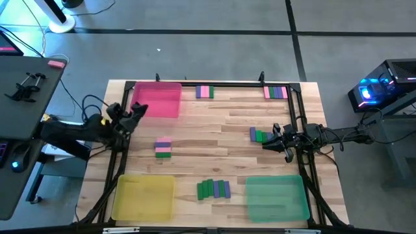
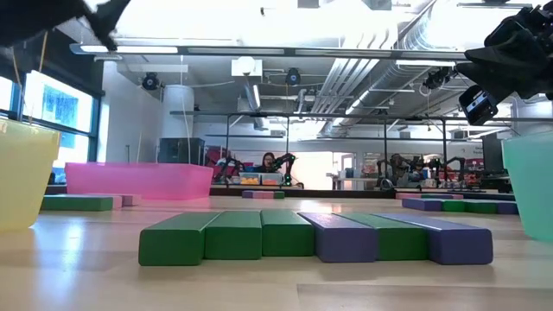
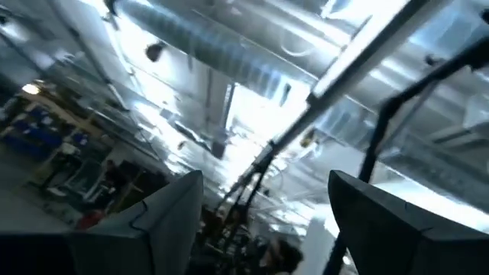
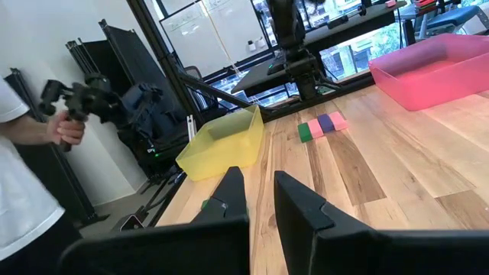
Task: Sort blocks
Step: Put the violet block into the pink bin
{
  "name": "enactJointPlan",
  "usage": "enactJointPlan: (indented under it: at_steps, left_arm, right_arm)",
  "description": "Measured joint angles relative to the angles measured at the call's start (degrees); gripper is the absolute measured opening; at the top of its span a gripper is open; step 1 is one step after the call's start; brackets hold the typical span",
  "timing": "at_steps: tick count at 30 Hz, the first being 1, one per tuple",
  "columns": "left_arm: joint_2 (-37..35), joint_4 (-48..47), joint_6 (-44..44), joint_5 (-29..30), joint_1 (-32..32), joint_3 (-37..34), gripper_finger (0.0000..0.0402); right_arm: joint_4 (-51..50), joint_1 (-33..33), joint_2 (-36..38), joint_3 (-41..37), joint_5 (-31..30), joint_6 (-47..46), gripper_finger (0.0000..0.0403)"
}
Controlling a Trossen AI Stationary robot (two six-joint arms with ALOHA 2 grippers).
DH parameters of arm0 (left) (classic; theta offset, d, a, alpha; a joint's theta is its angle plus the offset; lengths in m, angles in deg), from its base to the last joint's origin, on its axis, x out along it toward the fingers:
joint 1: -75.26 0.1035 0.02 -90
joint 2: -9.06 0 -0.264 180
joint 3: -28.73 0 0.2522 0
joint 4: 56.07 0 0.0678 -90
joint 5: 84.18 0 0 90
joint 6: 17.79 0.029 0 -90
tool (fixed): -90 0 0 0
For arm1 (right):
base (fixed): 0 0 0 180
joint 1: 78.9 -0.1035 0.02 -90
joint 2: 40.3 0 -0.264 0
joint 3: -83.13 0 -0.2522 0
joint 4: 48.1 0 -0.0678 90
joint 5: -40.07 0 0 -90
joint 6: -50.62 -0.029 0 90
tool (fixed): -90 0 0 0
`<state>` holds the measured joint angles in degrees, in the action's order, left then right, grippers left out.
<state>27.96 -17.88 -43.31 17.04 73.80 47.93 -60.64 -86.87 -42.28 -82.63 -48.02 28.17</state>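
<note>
Blocks (image 1: 214, 189) lie unsorted in clusters across the desk (image 1: 214, 140). Left claw (image 1: 138, 110), spread, hangs beside the pink tray (image 1: 158, 99). Right claw (image 1: 268, 143), pressed together and empty, sits mid-right. Risk: descending shut, it scatters the nearby cluster (image 1: 259, 135).

Robotics lab, probably: exposed ceiling ducts (image 2: 406, 52), more robot rigs (image 2: 415, 168) behind.

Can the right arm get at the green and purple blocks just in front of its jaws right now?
Probably yes: the right gripper, jaws shut, hovers beside the green and purple blocks with nothing between; it would need to open first.
</note>
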Motion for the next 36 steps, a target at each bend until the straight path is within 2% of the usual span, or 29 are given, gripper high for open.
enactJointPlan:
  at_steps: [4,6,9,13,14,16,19,21,22,23,24,27,29,32,34,36]
  left_arm:
    - [12.31,-5.12,8.03,-6.18,-0.02,10.43,0.0268]
    - [18.39,-9.52,11.67,-6.12,-0.02,15.85,0.0268]
    - [26.79,-12.59,10.35,-1.28,0.0,23.14,0.0268]
    - [36.68,-9.59,4.64,8.14,0.0,31.65,0.0268]
    - [38.77,-8.57,2.46,9.54,-0.01,33.5,0.0268]
    - [41.98,-8.28,-1.91,10.54,0.0,36.97,0.0268]
    - [45.8,-8.17,-5.0,10.51,-0.02,41.08,0.0268]
    - [47.91,-8.42,-5.31,10.49,-0.04,42.83,0.0268]
    - [48.85,-8.39,-5.33,10.46,-0.03,43.61,0.0268]
    - [49.56,-8.46,-5.4,10.47,-0.02,44.14,0.0268]
    - [50.23,-8.44,-5.67,10.48,-0.02,44.74,0.0268]
    - [52.24,-8.31,-7.84,10.46,-0.02,45.97,0.0268]
    - [52.99,-8.74,-8.8,10.08,0.47,46.47,0.0268]
    - [51.56,-11.92,-5.93,3.49,2.85,47.92,0.0268]
    - [49.68,-20.66,-8.21,-1.35,5.79,50.72,0.0268]
    - [48.59,-36.06,-10.64,-8.2,9.14,55.03,0.0268]
  right_arm:
    - [0.0,0.0,0.0,0.0,0.0,0.0,0.002]
    - [0.0,0.01,0.01,0.02,-0.02,0.0,0.002]
    - [0.0,0.02,0.02,0.0,-0.02,0.0,0.002]
    - [0.13,0.03,0.02,0.02,-1.22,-0.06,0.002]
    - [1.26,0.04,-0.01,0.02,-3.44,-1.46,0.002]
    - [9.32,0.07,-0.06,0.0,-9.18,-12.38,0.002]
    - [24.96,0.08,0.13,0.0,-25.7,-27.4,0.002]
    - [31.39,0.1,0.07,0.0,-37.33,-29.59,0.002]
    - [34.07,0.24,0.07,0.0,-41.78,-27.51,0.002]
    - [36.62,0.57,-0.04,0.1,-43.73,-25.18,0.002]
    - [38.09,1.15,-0.54,0.54,-43.0,-22.88,0.002]
    - [37.73,2.82,-4.19,4.69,-31.45,-20.94,0.002]
    - [35.45,3.85,-8.25,8.62,-26.49,-19.98,0.002]
    - [26.74,5.19,-15.62,15.61,-23.59,-15.37,0.002]
    - [20.12,6.32,-20.81,20.57,-23.3,-13.83,0.002]
    - [13.73,7.45,-25.79,25.21,-23.26,-12.73,0.002]
